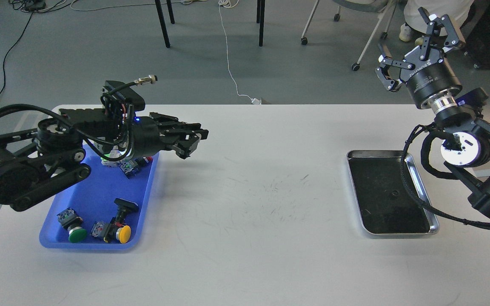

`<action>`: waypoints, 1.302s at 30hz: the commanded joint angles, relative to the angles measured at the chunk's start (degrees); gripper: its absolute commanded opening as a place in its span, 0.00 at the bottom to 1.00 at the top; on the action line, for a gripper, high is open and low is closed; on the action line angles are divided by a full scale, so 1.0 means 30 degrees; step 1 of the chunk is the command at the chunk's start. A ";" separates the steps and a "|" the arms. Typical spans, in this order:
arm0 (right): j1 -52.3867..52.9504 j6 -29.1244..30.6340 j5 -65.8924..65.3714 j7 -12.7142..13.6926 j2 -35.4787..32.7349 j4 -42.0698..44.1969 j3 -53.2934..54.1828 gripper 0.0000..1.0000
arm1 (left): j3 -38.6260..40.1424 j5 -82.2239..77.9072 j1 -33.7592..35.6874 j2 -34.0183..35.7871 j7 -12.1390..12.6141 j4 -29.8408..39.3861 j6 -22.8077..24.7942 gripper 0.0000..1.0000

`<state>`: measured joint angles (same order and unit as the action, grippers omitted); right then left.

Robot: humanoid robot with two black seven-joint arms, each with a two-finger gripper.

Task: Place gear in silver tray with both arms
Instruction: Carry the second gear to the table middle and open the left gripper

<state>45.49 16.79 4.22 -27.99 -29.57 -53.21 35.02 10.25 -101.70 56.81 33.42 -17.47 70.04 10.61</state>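
Note:
The silver tray [376, 193] lies empty at the right of the white table. The gear is several push-button switches in a blue plastic tray [96, 191] at the left: a green-capped one [73, 232], a yellow-capped one [121, 233], a black-topped one [125, 205] and a cluster [131, 165] partly hidden under my left arm. My left gripper [193, 142] hovers above the table just right of the blue tray, pointing right; its dark fingers lie close together and I see nothing in them. My right gripper [415, 47] is open and empty, raised beyond the table's far right corner.
My right arm's black cable loop [415, 195] overhangs the silver tray's right rim. Chair legs, a white cord and a seated person lie on the floor beyond the table's far edge.

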 commanded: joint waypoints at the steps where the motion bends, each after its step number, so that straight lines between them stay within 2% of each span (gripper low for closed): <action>1: -0.0076 0.0000 -0.0001 -0.0002 -0.0223 -0.0370 0.0017 0.97 | -0.0396 -0.0988 0.0077 -0.2255 0.0548 -0.0435 0.0153 0.25; 5: -0.0134 0.0000 -0.0001 -0.0002 -0.0223 -0.0429 0.0017 0.97 | -0.0983 -0.1781 0.0077 -0.4132 0.0666 -0.0933 0.0153 0.25; 10: -0.0134 0.0000 -0.0001 -0.0002 -0.0136 -0.0429 0.0017 0.97 | -0.2271 -0.2426 -0.0011 -0.6506 0.1339 -0.1285 0.0153 0.25; 19: 0.0012 0.0000 -0.0031 -0.0002 -0.0135 -0.0399 -0.0041 0.97 | -0.3356 -0.3773 -0.0274 -0.9525 0.1311 -0.3950 0.0037 0.26; 27: 0.0012 0.0000 -0.0031 -0.0002 -0.0194 -0.0399 -0.0071 0.97 | -0.3797 -0.3804 -0.0596 -1.0083 0.1370 -0.4566 0.0036 0.32; 35: 0.0012 -0.0029 -0.0031 -0.0002 -0.0106 -0.0429 -0.0129 0.97 | -0.3768 -0.3804 -0.1007 -1.0230 0.1370 -0.5036 0.0036 0.32; 39: 0.0071 0.0000 -0.0031 -0.0002 -0.0194 -0.0429 -0.0129 0.97 | -0.3330 -0.3570 -0.0919 -0.9968 0.1282 -0.4803 -0.0081 0.43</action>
<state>45.62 16.73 4.14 -28.00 -29.90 -54.47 34.64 -0.78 -112.99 53.85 2.77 -13.36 54.97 10.66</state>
